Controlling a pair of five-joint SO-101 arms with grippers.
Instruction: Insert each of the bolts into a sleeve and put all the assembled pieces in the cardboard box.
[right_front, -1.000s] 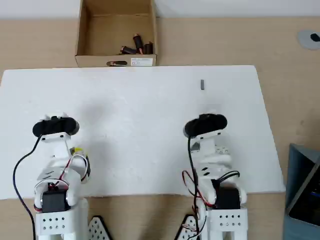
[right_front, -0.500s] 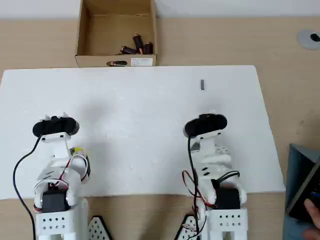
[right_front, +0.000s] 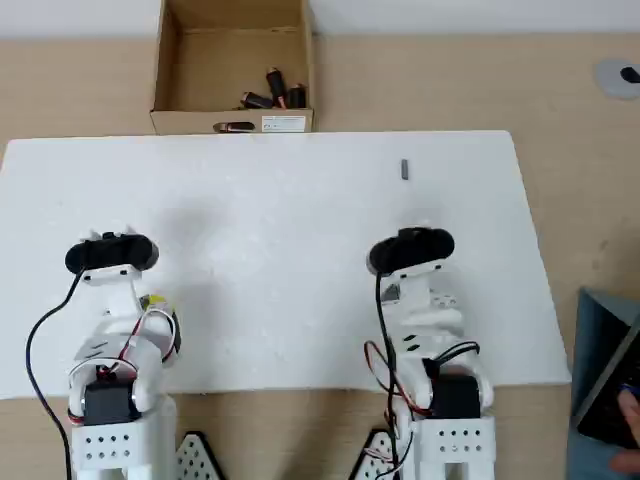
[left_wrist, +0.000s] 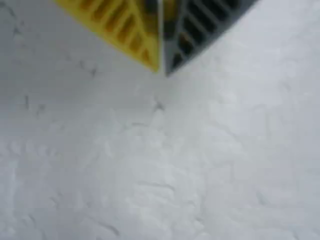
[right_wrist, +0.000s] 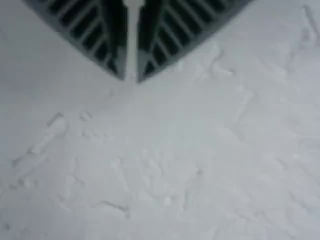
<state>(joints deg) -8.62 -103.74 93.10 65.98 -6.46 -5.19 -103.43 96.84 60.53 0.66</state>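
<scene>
Box (right_front: 190, 122) of brown cardboard stands open at the far edge of the table (right_front: 80, 90), just beyond the white sheet (right_front: 260, 240). A small white label (right_front: 283, 123) is stuck on its near wall, its print too small to read; beside the label on the same wall is a dark oval mark (right_front: 234, 127), and I cannot tell what it is. Inside, towards the near right corner, lie several dark pieces (right_front: 274, 92), short and round, some with a reddish end, bunched together and touching.

One short grey cylinder (right_front: 404, 169) lies alone on the sheet, well apart from the box and beyond the right arm (right_front: 425, 320); whether it is a bolt or a sleeve cannot be told.

Both arms sit folded back at the near edge of the sheet, the left arm (right_front: 115, 330) well apart from the right. The left gripper (left_wrist: 161, 70) hangs close over bare sheet, its yellow finger (left_wrist: 120, 30) and dark finger (left_wrist: 200, 30) pressed tip to tip with nothing between them. The right gripper (right_wrist: 131, 77) also hangs over bare sheet, both grey fingers (right_wrist: 85, 35) drawn together with a thin slit between them, holding nothing.

A grey disc (right_front: 616, 77) lies on the table at the far right, and a dark grey case (right_front: 600, 370) stands at the near right
</scene>
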